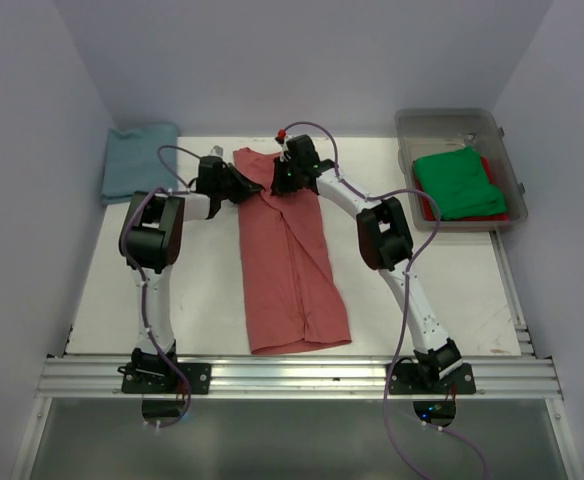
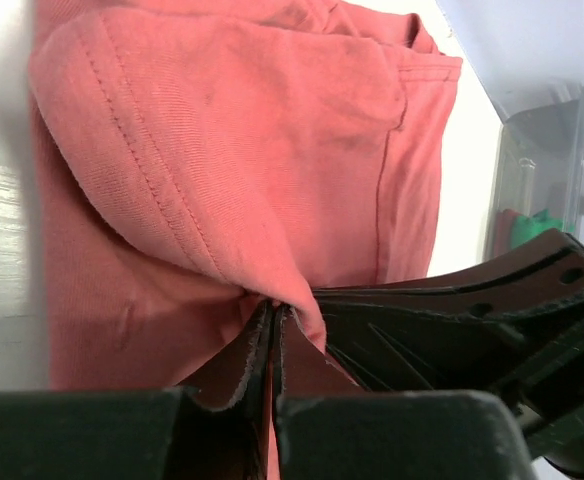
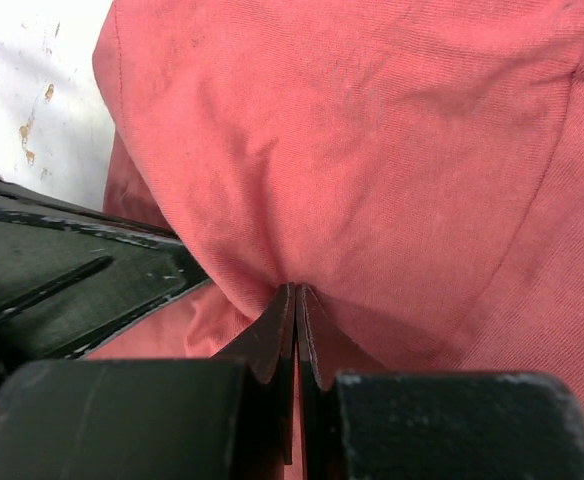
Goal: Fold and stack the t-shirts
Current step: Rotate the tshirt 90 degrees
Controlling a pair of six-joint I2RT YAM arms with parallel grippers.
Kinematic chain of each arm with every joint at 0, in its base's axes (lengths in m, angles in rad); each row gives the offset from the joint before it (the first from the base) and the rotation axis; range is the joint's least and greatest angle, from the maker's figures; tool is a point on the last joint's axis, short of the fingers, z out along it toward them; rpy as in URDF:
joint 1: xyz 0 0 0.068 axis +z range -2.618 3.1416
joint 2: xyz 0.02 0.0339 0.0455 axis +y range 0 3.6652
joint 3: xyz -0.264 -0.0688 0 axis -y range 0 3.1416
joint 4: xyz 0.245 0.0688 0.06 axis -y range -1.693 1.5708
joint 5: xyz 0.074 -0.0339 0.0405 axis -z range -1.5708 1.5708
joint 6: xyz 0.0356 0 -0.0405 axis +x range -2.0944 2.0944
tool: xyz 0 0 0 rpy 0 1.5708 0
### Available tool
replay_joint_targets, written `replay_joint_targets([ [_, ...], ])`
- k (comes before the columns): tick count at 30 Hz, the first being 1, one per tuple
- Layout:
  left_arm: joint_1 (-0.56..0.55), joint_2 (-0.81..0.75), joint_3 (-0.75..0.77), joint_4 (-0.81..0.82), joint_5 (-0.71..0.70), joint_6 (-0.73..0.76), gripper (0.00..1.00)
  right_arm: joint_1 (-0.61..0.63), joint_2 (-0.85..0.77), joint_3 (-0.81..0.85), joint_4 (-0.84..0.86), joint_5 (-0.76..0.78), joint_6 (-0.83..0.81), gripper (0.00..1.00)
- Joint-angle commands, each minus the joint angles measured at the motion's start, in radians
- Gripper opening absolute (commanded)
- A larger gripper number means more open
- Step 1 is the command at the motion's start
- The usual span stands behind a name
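Both arms reach from their bases at the near edge to the far end of the salmon shirt (image 1: 290,260), which lies lengthwise down the middle of the bench (image 1: 202,300) as a long narrow strip, its hem toward the near edge. The left arm rises to a bent elbow over the left side of the bench, and its forearm runs right and away, so the left pincer (image 1: 240,185) sits at the shirt's far left corner. The right arm leans inward from its base to an elbow just right of the shirt, then stretches left and away, with the right pincer (image 1: 282,180) at the far end just beside the left one. In the left wrist view the left pincer (image 2: 274,320) is closed, a ridge of salmon cloth gathered and nipped between its tips, and the body of the other pincer lies close on the right. In the right wrist view the right pincer (image 3: 297,300) is likewise clamped tight on a pulled-up fold of the same shirt. The teal shirt (image 1: 137,160) lies folded at the far left corner of the bench. The green shirt (image 1: 457,182) sits in the bin (image 1: 452,118) at the far right, on top of the red shirt (image 1: 427,210).
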Motion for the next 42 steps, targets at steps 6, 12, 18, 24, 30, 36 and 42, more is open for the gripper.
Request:
replay_joint_targets([
  [6, 0.003, 0.053, 0.042, 0.022, 0.045, 0.007, 0.0, -0.026, -0.003, -0.082, -0.106, 0.054, -0.047, 0.0],
  [12, 0.003, -0.103, -0.071, 0.08, 0.007, 0.037, 0.0, -0.032, -0.002, -0.097, -0.103, 0.051, -0.048, 0.0],
  [18, 0.001, -0.283, -0.156, -0.015, -0.053, 0.088, 0.0, -0.037, 0.001, -0.11, -0.091, 0.048, -0.048, 0.0],
  [24, 0.003, -0.355, -0.171, -0.058, -0.03, 0.102, 0.0, -0.038, 0.013, -0.1, -0.089, 0.042, -0.047, 0.0],
  [30, 0.003, -0.366, -0.151, -0.153, -0.035, 0.115, 0.03, -0.04, 0.013, -0.1, -0.092, 0.042, -0.048, 0.0],
  [36, 0.003, -0.398, -0.237, -0.164, -0.096, 0.114, 0.52, -0.041, 0.012, -0.108, -0.092, 0.039, -0.053, 0.0],
  [42, 0.003, -0.421, -0.326, -0.07, -0.122, 0.118, 0.76, -0.041, 0.012, -0.107, -0.089, 0.037, -0.053, 0.0],
])
